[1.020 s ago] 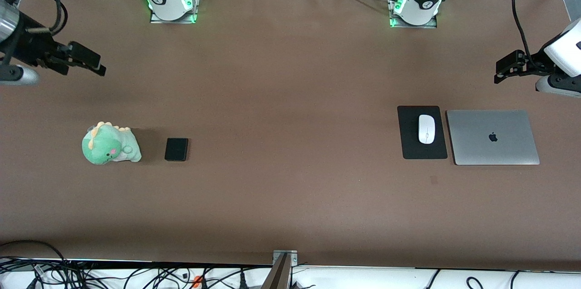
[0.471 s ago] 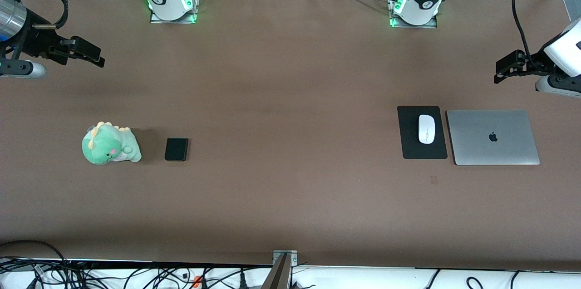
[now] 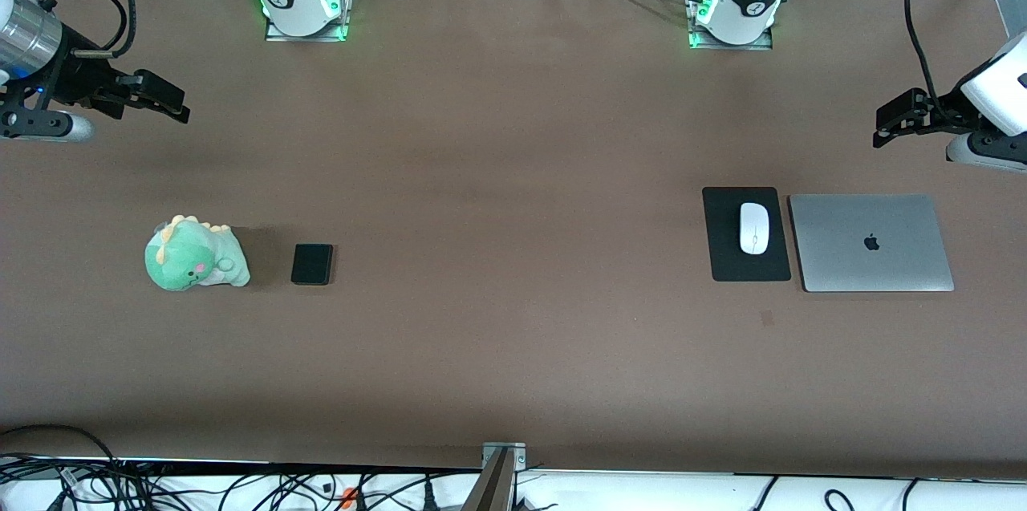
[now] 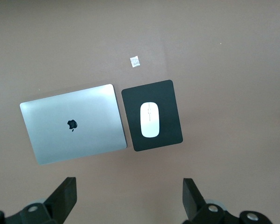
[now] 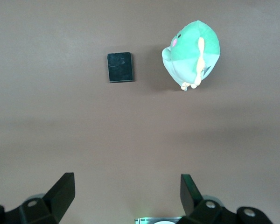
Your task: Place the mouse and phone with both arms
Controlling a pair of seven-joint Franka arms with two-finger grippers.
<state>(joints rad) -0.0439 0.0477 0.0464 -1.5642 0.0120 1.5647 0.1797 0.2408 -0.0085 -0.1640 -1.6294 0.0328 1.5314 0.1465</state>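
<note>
Both grippers are hanging empty with their fingers spread wide, up in the air at the two short ends of the table (image 3: 513,134). Over the last second the right gripper (image 3: 164,102) has been shifting a little over bare brown top near the corner at the right arm's end, on the bases' side, while the left gripper (image 3: 886,126) has been keeping its place over bare top by the edge at the left arm's end, just on the bases' side of the laptop (image 3: 871,242); that arm is waiting.

Nothing on the table has been moving meanwhile. The phone (image 3: 311,264) is lying flat toward the right arm's end, close beside the green dinosaur plush (image 3: 195,254), apart from it by a narrow strip of table. In the right wrist view both are showing well ahead of the spread fingers (image 5: 60,191), the phone (image 5: 120,66) next to the plush (image 5: 192,51).

The mouse (image 3: 753,228) is resting on the black mouse pad (image 3: 746,266), whose edge is almost touching the closed silver laptop. The left wrist view is showing the mouse (image 4: 150,120) centred on the pad (image 4: 151,93), ahead of that gripper's open fingers (image 4: 192,196).

Judging by this, both items look already set down, and the right arm's small motion reads as a retreat rather than a fresh approach.
</note>
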